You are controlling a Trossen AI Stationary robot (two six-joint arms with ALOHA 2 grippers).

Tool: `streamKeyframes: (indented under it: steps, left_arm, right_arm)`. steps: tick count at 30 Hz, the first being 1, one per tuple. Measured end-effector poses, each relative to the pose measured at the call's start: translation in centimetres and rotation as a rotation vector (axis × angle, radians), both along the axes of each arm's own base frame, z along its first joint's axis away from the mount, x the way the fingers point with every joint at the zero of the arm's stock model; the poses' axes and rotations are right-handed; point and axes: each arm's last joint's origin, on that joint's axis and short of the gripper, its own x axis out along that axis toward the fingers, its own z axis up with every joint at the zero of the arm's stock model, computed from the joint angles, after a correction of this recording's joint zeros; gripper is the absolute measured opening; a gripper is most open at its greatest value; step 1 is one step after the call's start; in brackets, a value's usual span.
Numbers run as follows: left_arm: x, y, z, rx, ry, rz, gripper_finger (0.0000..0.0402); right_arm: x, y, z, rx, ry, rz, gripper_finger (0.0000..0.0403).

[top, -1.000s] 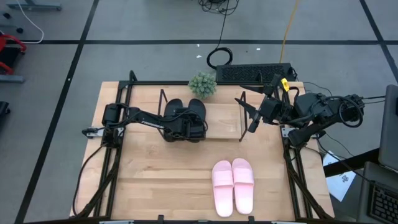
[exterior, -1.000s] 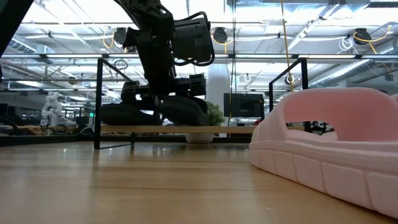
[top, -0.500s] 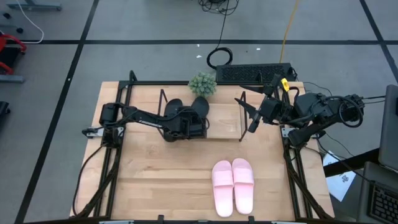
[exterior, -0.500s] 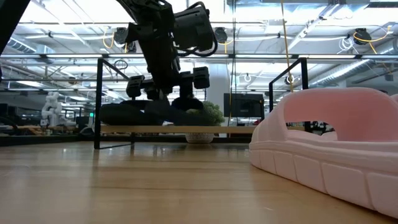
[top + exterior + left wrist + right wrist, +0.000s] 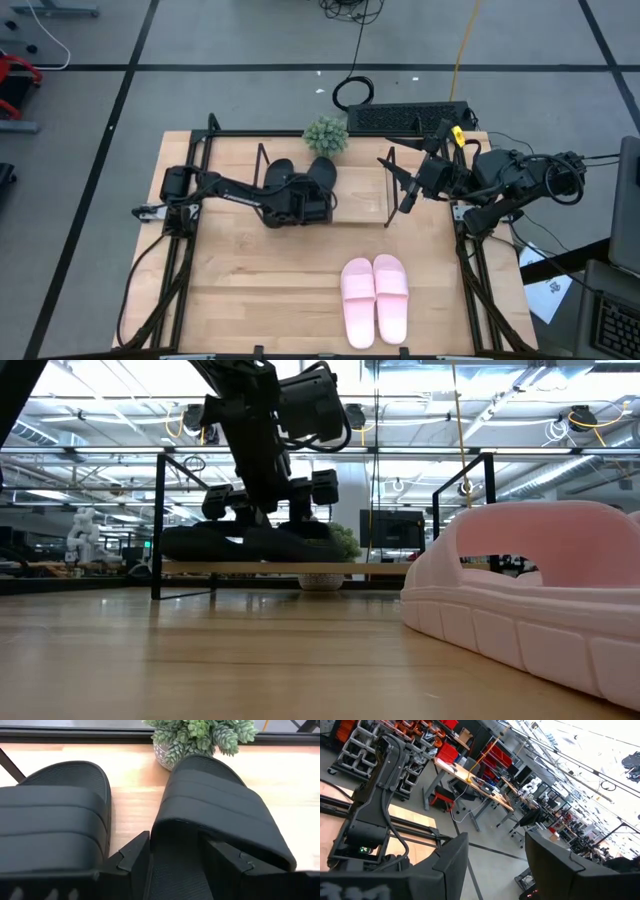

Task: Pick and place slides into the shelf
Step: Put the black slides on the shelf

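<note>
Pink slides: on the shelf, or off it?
Off. The pink slides lie side by side on the bare table, apart from the shelf.
</note>
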Motion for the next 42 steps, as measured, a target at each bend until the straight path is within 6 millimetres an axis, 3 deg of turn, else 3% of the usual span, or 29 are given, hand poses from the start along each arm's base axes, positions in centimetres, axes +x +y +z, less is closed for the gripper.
streamKeyframes:
  steps: [26, 42]
  left_arm:
    - [0.2, -1.5, 0.2, 0.001, -0.028, -0.038, 0.0167]
    - [0.6, -2.2, 0.5, 0.017, -0.045, -0.086, 0.0252]
  right_arm:
    - [0.0, 0.0, -0.2, 0.017, 0.005, -0.001, 0.0187]
    - [0.0, 0.0, -0.2, 0.038, -0.002, -0.001, 0.0187]
